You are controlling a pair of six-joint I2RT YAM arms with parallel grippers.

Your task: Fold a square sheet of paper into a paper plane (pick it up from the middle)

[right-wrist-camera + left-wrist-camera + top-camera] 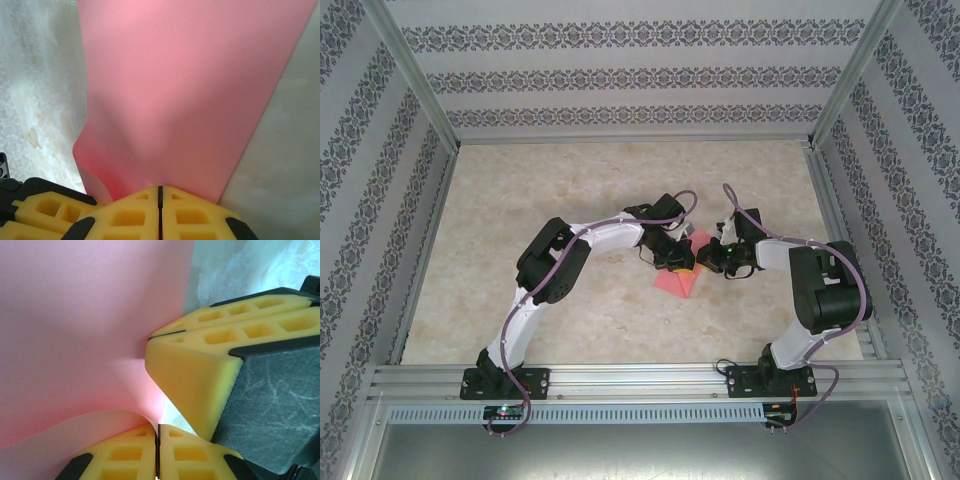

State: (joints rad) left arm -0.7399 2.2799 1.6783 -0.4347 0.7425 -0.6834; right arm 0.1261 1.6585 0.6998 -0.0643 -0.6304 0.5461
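Pink paper (677, 284) sits mid-counter (520, 200), between both arms! Left pincer (158, 429) is slightly open at the sheet's edge. Right pincer (160, 190) is clamped on it, just beside the left, and the paper bows.

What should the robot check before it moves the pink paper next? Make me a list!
1. The left gripper is shut on the pink paper: not ok, it is slightly open.
2. The right gripper is shut on it: ok.
3. No tears in the paper: ok where it shows.
4. Room between the two grippers: not ok, they nearly touch.
5. Crisp crease made: cannot tell; the paper looks curved here.
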